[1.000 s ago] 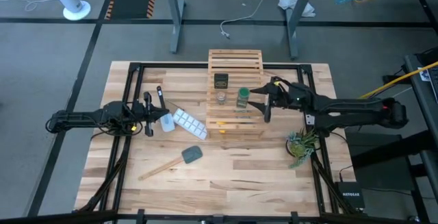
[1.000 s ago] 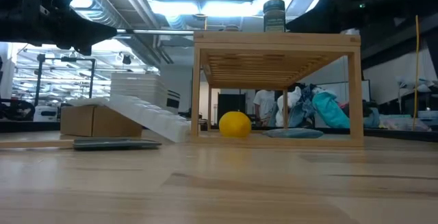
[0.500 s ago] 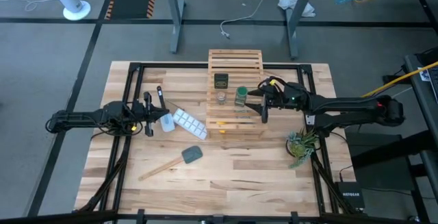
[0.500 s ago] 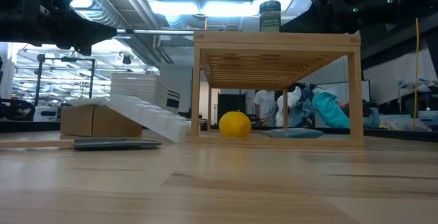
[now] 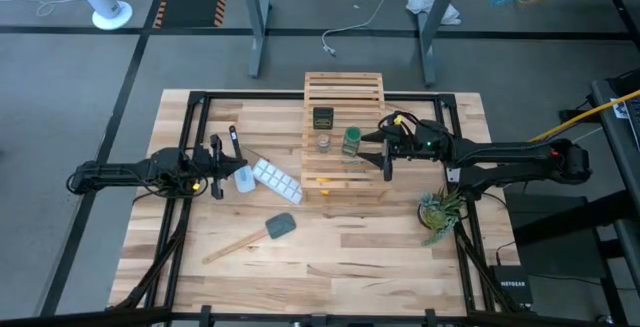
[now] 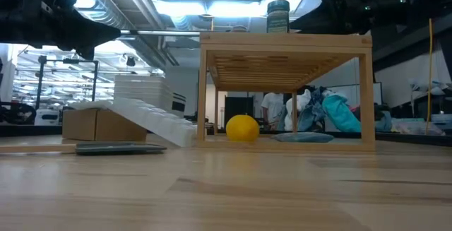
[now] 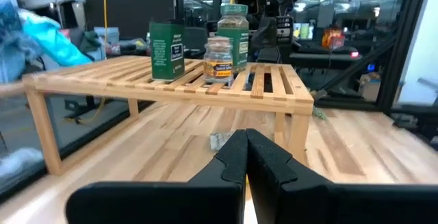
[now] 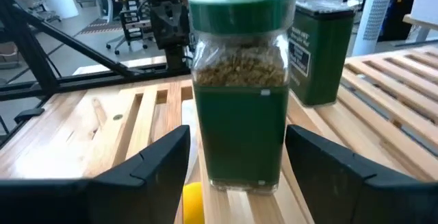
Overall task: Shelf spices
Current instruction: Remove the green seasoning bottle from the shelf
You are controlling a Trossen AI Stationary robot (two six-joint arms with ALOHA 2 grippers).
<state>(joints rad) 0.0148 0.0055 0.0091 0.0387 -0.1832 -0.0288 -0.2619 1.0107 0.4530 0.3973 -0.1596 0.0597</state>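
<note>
The light wooden slatted shelf (image 5: 343, 135) stood at the upper centre of the high view, and all three spices sat on its top. The dark boxy black-topped tin (image 5: 322, 118) was uppermost, the tiny clear jar with brownish contents (image 5: 323, 142) just below it, and the green jar with a green lid (image 5: 352, 141) to their right. The right gripper (image 5: 381, 148) was part open, its fingers (image 8: 150, 172) standing apart on either side of the green jar and touching it. The left gripper (image 5: 225, 160), clenched on nothing, waited at centre left beside a white ice-cube tray (image 5: 275, 179).
</note>
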